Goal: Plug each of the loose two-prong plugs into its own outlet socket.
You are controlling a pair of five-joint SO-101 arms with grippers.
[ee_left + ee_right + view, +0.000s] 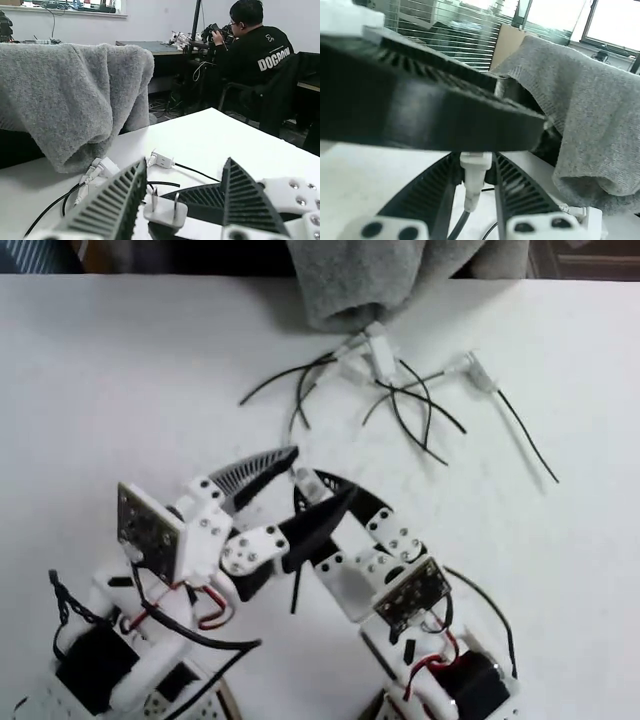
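A white two-prong plug (475, 175) with a black cable is pinched in my right gripper (476, 161), which is shut on it. It is held above the table near the front middle (304, 481), prongs up. My left gripper (185, 167) stands open around the same plug (165, 211), one ribbed finger on each side and apart from it. White outlet sockets (376, 356) lie in a tangle of black cables by the grey cloth, and another white connector (476, 371) lies to their right.
A grey knitted cloth (380, 275) hangs over the table's far edge, just behind the sockets. Loose black cables (420, 415) spread across the middle right. The white table (120, 380) is bare on the left.
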